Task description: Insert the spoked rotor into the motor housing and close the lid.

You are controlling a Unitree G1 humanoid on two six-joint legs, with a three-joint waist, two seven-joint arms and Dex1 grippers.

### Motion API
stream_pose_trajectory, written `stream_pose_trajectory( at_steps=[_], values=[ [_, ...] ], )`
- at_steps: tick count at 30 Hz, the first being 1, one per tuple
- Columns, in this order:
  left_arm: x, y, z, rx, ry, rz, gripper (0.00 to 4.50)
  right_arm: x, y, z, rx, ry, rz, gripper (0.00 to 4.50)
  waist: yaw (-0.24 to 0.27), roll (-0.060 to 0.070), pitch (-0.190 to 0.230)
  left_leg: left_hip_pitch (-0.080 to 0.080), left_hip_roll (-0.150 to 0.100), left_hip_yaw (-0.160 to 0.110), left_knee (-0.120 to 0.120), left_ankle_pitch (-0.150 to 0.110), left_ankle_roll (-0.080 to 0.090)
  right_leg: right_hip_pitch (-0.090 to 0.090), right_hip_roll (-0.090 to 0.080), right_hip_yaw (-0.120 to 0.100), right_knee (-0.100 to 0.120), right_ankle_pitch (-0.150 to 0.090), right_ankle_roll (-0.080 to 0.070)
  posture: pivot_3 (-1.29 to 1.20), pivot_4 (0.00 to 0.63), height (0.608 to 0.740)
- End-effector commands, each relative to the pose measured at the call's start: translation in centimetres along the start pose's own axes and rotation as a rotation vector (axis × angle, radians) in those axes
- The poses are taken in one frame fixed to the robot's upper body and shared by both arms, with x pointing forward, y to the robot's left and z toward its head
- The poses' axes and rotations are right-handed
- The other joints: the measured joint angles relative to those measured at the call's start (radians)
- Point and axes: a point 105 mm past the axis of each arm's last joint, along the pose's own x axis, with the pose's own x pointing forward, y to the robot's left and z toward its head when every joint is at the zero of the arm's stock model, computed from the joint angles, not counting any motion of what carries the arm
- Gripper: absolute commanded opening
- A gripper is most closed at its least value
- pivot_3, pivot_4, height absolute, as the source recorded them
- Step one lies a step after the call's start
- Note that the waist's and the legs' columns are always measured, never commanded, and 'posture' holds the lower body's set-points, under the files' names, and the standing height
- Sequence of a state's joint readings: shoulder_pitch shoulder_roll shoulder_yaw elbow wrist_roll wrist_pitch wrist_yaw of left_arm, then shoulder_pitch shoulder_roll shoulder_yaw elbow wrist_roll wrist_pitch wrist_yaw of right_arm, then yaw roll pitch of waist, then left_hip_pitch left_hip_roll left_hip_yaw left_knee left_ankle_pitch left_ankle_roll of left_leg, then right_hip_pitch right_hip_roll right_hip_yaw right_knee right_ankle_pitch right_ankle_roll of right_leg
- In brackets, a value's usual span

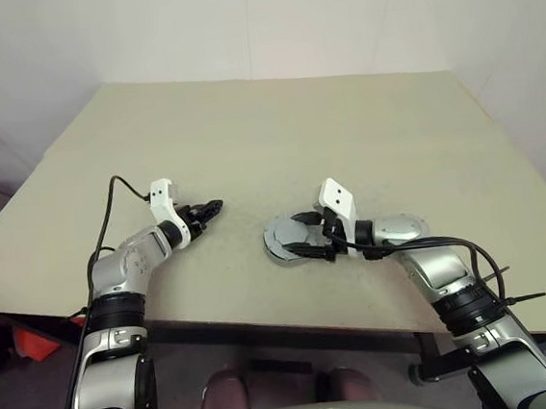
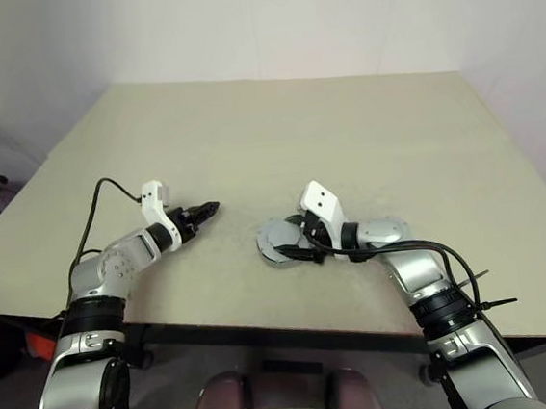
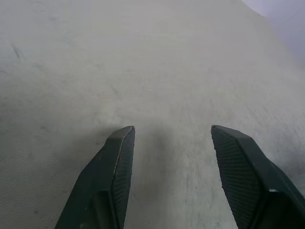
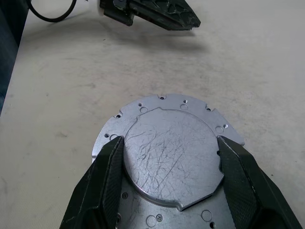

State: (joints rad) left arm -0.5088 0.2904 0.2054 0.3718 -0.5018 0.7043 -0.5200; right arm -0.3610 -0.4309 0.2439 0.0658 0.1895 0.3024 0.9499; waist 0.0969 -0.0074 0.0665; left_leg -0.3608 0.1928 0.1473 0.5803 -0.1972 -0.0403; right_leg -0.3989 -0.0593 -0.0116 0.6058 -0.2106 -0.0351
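Table [image 1: 276,136]: plain beige top, lightly scuffed; white walls behind. Motor housing [image 4: 167,157], lid on: flat silver notched disc w/ scratched raised centre, near front edge, right gripper [image 1: 301,233] jaws pinching it. Left gripper [image 1: 211,208] just beside, jaws spread, empty.

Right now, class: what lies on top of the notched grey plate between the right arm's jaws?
A scratched, round silver disc lies on the notched grey plate, with the right gripper straddling it. Anything beneath the disc is covered.
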Motion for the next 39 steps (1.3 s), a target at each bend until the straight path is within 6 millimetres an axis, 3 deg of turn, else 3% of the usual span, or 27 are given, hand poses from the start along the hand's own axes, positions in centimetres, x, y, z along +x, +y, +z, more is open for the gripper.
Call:
stream_pose_trajectory(
  at_steps=[1, 22, 39],
  values=[
    [-0.1, -0.4, 1.8, 0.040, -0.050, -0.013, 2.74, -0.1, 0.2, -0.1, -0.021, 0.009, 0.011, 2.94, 0.000, 0.000, 0.000, 0.000, 0.000, 0.000, 0.000, 0.000, 0.000, 0.000, 0.000, 0.000, 0.000, 0.000, 0.000, 0.00, 0.000, 0.740],
    [-0.2, -0.3, 1.9, 0.039, -0.053, -0.009, 2.74, -0.1, 0.5, -1.3, -0.041, 0.068, 0.037, 2.94, 0.000, 0.000, 0.000, 0.001, 0.000, 0.000, 0.001, 0.000, 0.000, 0.001, 0.000, 0.000, 0.000, 0.000, 0.000, 0.00, 0.000, 0.740],
    [-0.2, -0.3, 1.8, 0.035, -0.058, -0.007, 2.74, 0.2, 0.2, -2.3, -0.053, 0.167, 0.061, 2.94, -0.001, 0.000, 0.000, 0.012, 0.001, 0.000, 0.001, -0.001, 0.003, 0.011, 0.000, 0.000, 0.001, 0.000, 0.000, 0.00, 0.000, 0.740]
  ],
)
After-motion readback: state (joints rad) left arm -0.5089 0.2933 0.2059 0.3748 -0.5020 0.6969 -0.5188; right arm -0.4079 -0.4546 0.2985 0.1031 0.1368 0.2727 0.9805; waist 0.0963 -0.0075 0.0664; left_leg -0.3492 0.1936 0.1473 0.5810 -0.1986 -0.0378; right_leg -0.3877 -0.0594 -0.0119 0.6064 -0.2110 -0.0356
